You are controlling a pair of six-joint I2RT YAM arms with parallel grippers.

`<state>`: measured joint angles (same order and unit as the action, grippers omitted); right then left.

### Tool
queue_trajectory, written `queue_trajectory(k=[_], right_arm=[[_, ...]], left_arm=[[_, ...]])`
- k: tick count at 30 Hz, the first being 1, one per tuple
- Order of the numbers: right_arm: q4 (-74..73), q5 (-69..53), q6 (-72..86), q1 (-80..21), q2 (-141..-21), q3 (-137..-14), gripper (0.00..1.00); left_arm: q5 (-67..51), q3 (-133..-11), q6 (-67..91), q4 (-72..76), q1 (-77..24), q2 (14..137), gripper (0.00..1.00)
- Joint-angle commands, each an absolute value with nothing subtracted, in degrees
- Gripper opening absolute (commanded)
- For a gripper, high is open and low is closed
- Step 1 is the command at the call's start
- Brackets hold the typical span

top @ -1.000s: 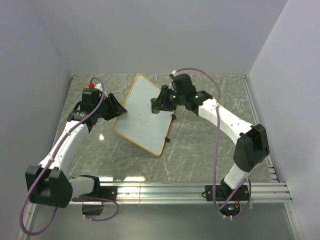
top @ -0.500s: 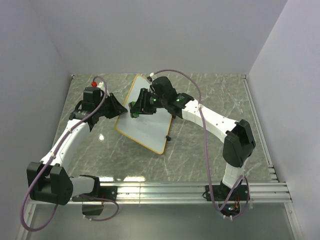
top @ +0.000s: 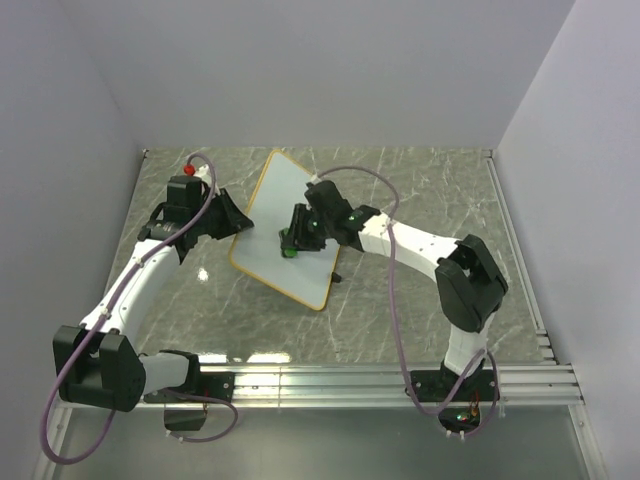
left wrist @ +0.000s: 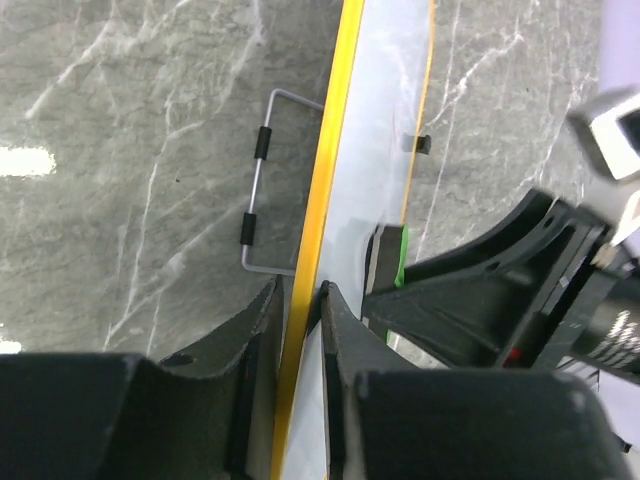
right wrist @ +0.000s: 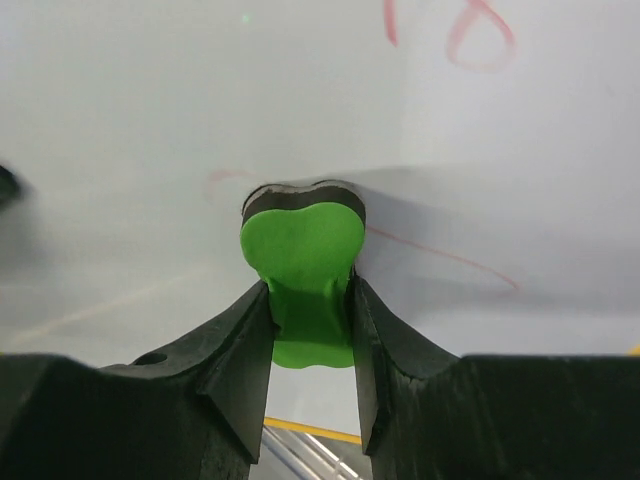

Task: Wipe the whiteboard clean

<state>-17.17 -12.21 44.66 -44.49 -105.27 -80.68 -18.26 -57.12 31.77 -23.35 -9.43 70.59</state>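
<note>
The whiteboard [top: 270, 225] with its yellow frame stands tilted on the marble table. My left gripper [top: 236, 220] is shut on its left edge; the left wrist view shows the yellow frame [left wrist: 318, 200] pinched between the jaws [left wrist: 300, 300]. My right gripper [top: 290, 243] is shut on the green eraser [right wrist: 303, 265] and presses its dark pad against the board face [right wrist: 200, 120]. Faint red marks [right wrist: 470, 40] remain on the board above and beside the eraser. The eraser also shows in the left wrist view [left wrist: 397, 262].
A wire stand [left wrist: 258, 190] juts from the back of the board onto the marble table [top: 420, 290]. An aluminium rail [top: 350, 382] runs along the near edge. White walls close in the back and sides.
My right gripper swept the eraser across the board to the left, then down and back a little toward the lower middle. The left gripper closed on the board's edge.
</note>
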Motion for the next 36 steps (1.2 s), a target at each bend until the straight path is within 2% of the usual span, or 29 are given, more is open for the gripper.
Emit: queue_trajectory(k=[1,7,12,15,18,25,28,33,36], right_arm=[[-13.64,-9.93,44.74,-45.79,-101.62,-71.48,0.00],[-9.23,-9.49,44.82,-45.70,-96.95,-54.70,0.00],[-8.70,-9.32,44.74,-45.70,-96.15,-51.77,0.00],[-10.45,-9.23,44.39,-45.70,-97.38,-55.44,0.00],[-12.91,-9.40,44.03,-45.70,-99.75,-64.31,0.00],[-21.96,-11.16,46.23,-46.58,-109.58,-95.74,0.00],[-24.69,-11.60,47.19,-47.37,-113.27,-104.38,0.00],[-24.00,-11.60,49.04,-48.25,-114.26,-104.69,0.00],[-21.02,-11.51,49.22,-48.16,-111.72,-93.74,0.00]], left_arm=[[-15.12,-57.30,30.59,-25.66,-9.58,69.61,0.00],[-14.59,-59.32,29.71,-26.89,-9.67,69.61,0.00],[-14.15,-60.12,29.09,-27.86,-9.58,69.43,0.00],[-14.15,-59.85,28.83,-28.04,-9.67,69.26,0.00],[-14.33,-59.07,28.56,-28.04,-9.67,69.08,0.00],[-14.85,-56.52,28.91,-26.72,-10.19,68.47,0.00],[-14.59,-55.64,29.27,-26.11,-10.90,68.55,0.00],[-13.98,-55.28,29.27,-26.10,-11.69,68.73,0.00],[-13.45,-55.98,28.66,-26.80,-11.69,68.64,0.00]])
